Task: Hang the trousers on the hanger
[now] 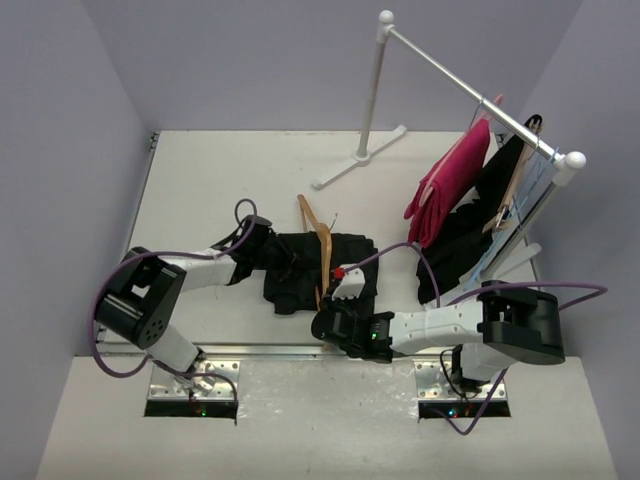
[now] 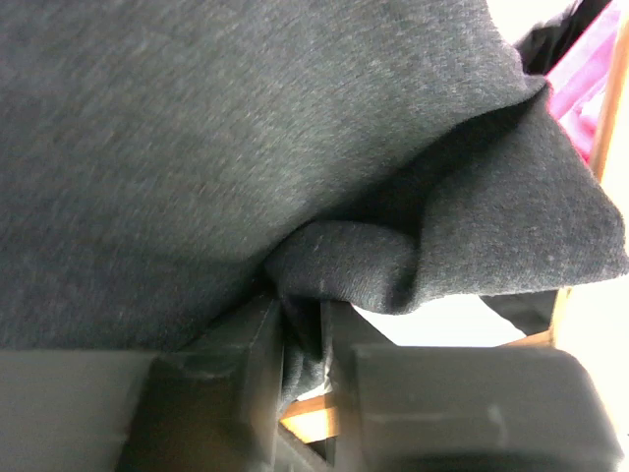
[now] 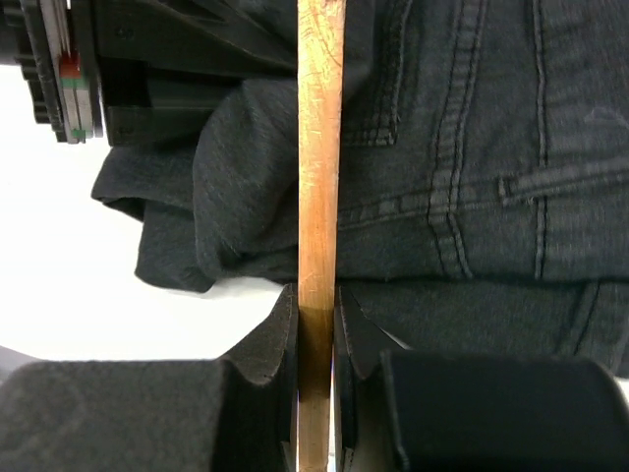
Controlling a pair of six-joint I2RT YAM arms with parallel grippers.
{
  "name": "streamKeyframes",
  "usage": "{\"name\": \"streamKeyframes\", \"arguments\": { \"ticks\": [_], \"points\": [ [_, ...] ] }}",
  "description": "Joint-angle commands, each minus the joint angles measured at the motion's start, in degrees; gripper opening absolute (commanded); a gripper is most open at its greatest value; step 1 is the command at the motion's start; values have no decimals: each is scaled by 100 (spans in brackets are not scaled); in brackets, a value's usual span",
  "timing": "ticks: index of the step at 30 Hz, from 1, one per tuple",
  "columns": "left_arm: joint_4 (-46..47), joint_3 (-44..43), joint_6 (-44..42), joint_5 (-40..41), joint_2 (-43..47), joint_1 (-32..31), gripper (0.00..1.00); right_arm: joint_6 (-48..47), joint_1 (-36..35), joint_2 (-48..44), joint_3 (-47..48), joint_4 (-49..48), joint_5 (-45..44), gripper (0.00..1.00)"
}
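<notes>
The black trousers (image 1: 310, 262) lie bunched on the table's middle, partly over the tan wooden hanger (image 1: 318, 232), whose hook points toward the rack. My left gripper (image 1: 272, 256) is shut on a fold of the trousers (image 2: 334, 265) at their left side; a bit of hanger wood (image 2: 310, 423) shows below the fingers. My right gripper (image 1: 325, 322) is shut on the hanger's bar (image 3: 319, 177) at its near end. In the right wrist view the trousers (image 3: 472, 147) lie behind the bar, with seams and a back pocket showing.
A white clothes rack (image 1: 470, 85) stands at the back right. On it hang a magenta-pink garment (image 1: 448, 185), another black garment (image 1: 478, 215) on a wooden hanger, and light blue fabric (image 1: 520, 215). The table's front edge (image 1: 280, 350) is just on the near side of my right gripper.
</notes>
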State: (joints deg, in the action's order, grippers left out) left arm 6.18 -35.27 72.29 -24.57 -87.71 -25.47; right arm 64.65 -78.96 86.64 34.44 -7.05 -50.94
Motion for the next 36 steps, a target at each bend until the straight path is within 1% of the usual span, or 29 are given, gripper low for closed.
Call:
{"name": "streamKeyframes", "arguments": {
  "ticks": [1, 2, 3, 5, 7, 9, 12, 13, 15, 16, 19, 20, 23, 24, 25, 26, 28, 29, 30, 34, 36],
  "points": [
    [424, -315, -72, -544, -254, -191, 51, -579, 95, -257, -95, -922, 48, 0],
    [424, -342, -123, -524, -224, -194, 63, -552, 100, -260, -95, -872, 55, 0],
    [406, -391, -220, -487, -164, -188, 70, -522, 100, -254, -95, -811, 43, 0],
    [103, -622, -499, -343, -62, -186, 78, -391, 91, -241, -106, -672, 14, 0],
    [-434, -889, -822, -214, 105, -186, 83, -20, 98, -257, -120, -376, -68, 0],
    [-879, -1126, -1198, 0, 294, -186, 84, 248, 93, -261, -79, -93, -117, 0],
    [-1380, -1306, -1755, 476, 611, -178, 84, 829, 100, -207, 169, 751, -288, 0],
    [-1616, -1326, -1882, 753, 805, -178, 84, 929, 95, -185, 264, 997, -347, 0],
    [-1886, -1334, -2103, 986, 1087, -147, 83, 1062, 95, -186, 331, 1197, -390, 0],
    [-1949, -1331, -2275, 1117, 1205, -114, 81, 1093, 99, -205, 319, 1206, -386, 0],
    [-2109, -1316, -3048, 1474, 1592, 30, 70, 1154, 91, -243, 266, 1206, -356, 0],
    [-2087, -1316, -3063, 1481, 1599, 100, 64, 1130, 99, -244, 265, 1206, -347, 0],
    [-2233, -1086, -3383, 1604, 1558, 366, 44, 1104, 91, -244, 281, 1206, -289, 0],
    [-2243, -1070, -3419, 1613, 1521, 384, 43, 1103, 91, -244, 289, 1206, -285, 0],
    [-2362, -1029, -3447, 1760, 1429, 397, 30, 1067, 97, -244, 309, 1206, -267, 0],
    [-2419, -965, -3469, 1870, 1340, 402, 21, 1017, 94, -244, 328, 1196, -237, 0],
    [-2313, -867, -3607, 1726, 1141, 402, 6, 892, 93, -214, 374, 1121, -157, 0],
    [-2262, -862, -3654, 1578, 1022, 400, 2, 855, 97, -194, 397, 1097, -133, 0],
    [-2221, -878, -3711, 1403, 816, 390, 1, 844, 87, -163, 444, 1117, -117, 0],
    [-2137, -984, -3934, 692, 272, 288, 0, 934, 50, -82, 621, 1313, -116, 0],
    [-1945, -982, -4023, 120, 185, 178, 0, 955, 44, -82, 657, 1399, -127, 0]
  ]
}}
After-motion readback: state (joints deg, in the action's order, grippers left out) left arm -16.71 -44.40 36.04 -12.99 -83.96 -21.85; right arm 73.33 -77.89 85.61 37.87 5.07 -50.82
